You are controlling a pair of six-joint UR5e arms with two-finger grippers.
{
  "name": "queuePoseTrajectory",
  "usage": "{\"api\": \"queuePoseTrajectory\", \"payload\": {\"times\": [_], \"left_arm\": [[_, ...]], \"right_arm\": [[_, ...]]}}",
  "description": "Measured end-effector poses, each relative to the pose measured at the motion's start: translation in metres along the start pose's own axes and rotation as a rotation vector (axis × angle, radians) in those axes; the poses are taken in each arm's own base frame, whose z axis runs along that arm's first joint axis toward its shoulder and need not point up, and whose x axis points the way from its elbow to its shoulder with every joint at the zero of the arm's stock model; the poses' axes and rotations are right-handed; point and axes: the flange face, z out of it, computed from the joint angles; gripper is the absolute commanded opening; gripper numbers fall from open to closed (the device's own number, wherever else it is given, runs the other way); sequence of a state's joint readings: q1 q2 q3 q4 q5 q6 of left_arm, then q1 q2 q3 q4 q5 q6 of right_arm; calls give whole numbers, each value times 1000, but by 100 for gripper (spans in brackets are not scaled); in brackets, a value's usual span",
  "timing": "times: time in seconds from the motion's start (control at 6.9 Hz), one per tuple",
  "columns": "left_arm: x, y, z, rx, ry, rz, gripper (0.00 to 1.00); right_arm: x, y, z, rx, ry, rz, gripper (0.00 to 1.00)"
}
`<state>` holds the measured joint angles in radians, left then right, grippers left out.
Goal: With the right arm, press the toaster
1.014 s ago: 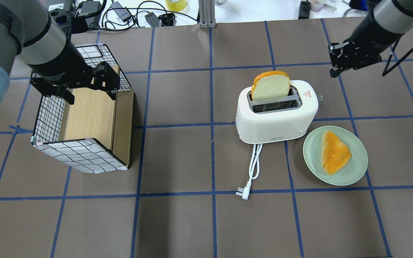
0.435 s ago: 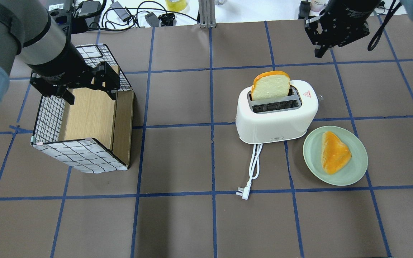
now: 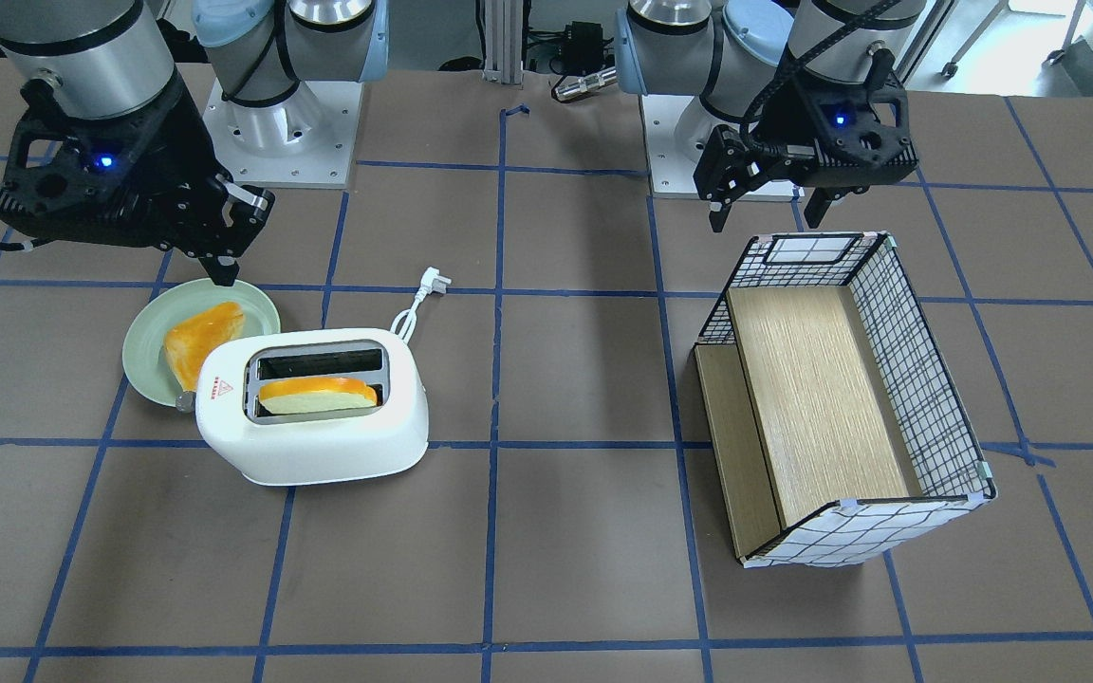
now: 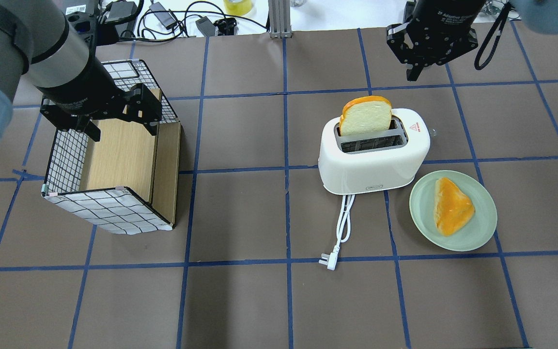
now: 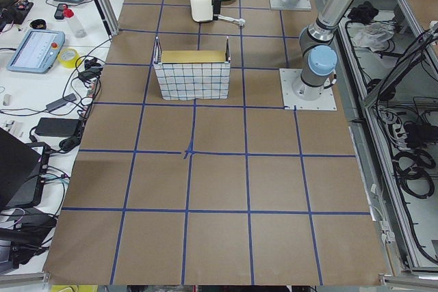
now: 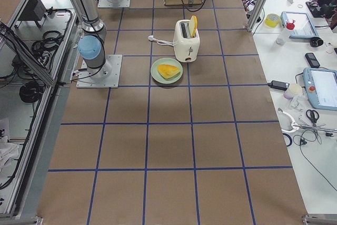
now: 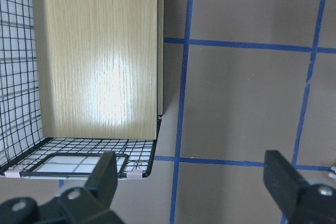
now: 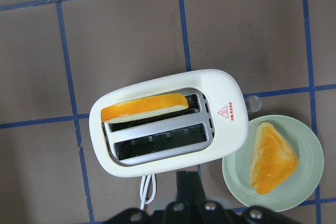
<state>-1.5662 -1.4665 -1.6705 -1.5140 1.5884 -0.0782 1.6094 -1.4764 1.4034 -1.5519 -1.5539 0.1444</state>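
- On the table right of centre, the toaster (image 4: 373,160) stands just beside the green plate (image 4: 485,232), with a bread slice (image 4: 365,116) upright in one slot.
- Its glossy shell looks light and may slide, so I'd press straight down on the small knob (image 8: 252,102) at the sticker end.
- My right gripper (image 4: 411,73) hovers well above it, fingers together, pointing down; my left gripper (image 3: 765,216) hangs spread.

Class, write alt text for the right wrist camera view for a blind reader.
A glossy white two-slot toaster seen from above on a brown table, an orange-crusted bread slice standing in one slot, the other empty. Beside it, a pale green plate holds a triangular golden pastry; the right gripper shows at the bottom edge.
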Motion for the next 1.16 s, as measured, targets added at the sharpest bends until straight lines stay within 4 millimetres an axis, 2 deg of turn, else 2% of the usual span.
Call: {"api": "queuePoseTrajectory", "payload": {"times": [0.14, 0.58, 1.16], "left_arm": [[0, 0, 0, 0, 0, 0, 100], [0, 0, 0, 0, -1, 0, 100], [0, 0, 0, 0, -1, 0, 100]], "right_arm": [[-5, 3, 4, -3, 12, -16, 100], [-12, 7, 11, -8, 32, -45, 100], [-12, 8, 11, -7, 37, -47, 100]]}}
